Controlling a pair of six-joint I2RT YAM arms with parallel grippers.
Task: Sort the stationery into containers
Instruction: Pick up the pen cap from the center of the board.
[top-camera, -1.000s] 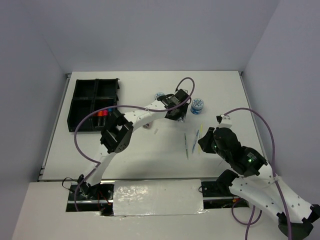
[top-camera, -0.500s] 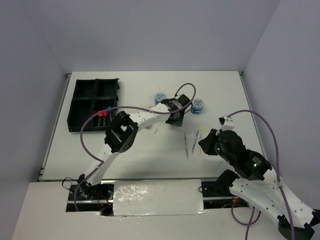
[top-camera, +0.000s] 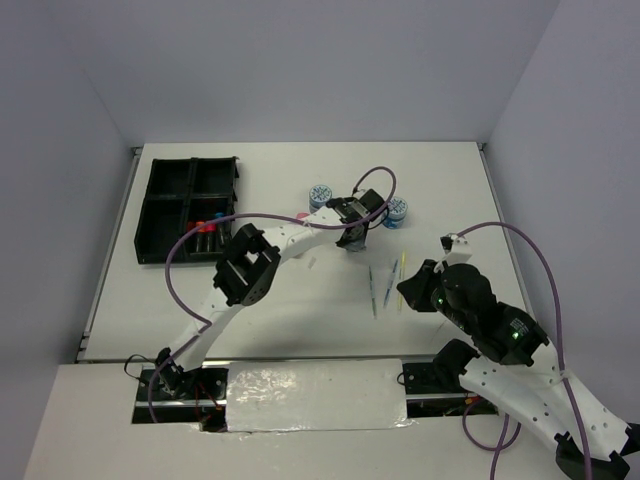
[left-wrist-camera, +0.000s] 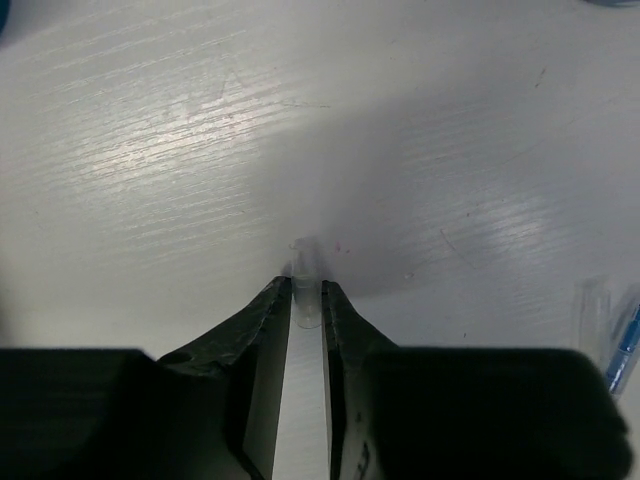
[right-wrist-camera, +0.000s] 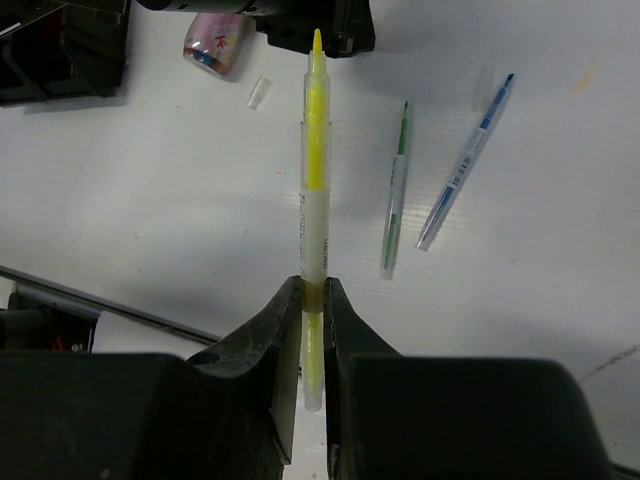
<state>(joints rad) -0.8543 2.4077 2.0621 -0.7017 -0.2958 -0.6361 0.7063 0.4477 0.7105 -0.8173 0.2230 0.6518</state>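
Observation:
My left gripper (top-camera: 351, 240) (left-wrist-camera: 306, 292) is down at the table's middle, jaws nearly together, pinching a small clear pen cap (left-wrist-camera: 305, 305). Over the right side, my right gripper (top-camera: 408, 285) (right-wrist-camera: 312, 292) is shut on a thin yellow pen (right-wrist-camera: 313, 190) (top-camera: 402, 267), whose uncapped tip points away from me. A green pen (right-wrist-camera: 396, 195) (top-camera: 372, 290) and a blue pen (right-wrist-camera: 465, 165) (top-camera: 388, 282) lie side by side on the table between the grippers. Two round blue-white tubs (top-camera: 320, 194) (top-camera: 396, 210) stand behind the left gripper. The pink tube (right-wrist-camera: 215, 42) lies by the left arm. The black organiser tray (top-camera: 160, 205) holds capped markers (top-camera: 206, 227).
A loose clear cap (right-wrist-camera: 259, 92) (top-camera: 312, 263) lies near the left arm, another (right-wrist-camera: 483, 85) beside the blue pen's tip. Purple cables loop over both arms. The left arm's forearm (top-camera: 290, 232) stretches across the table between the tray and the pens.
The left gripper has shifted slightly nearer and lower, and its jaws have narrowed onto the clear cap. The right arm has barely moved, still holding the yellow pen.

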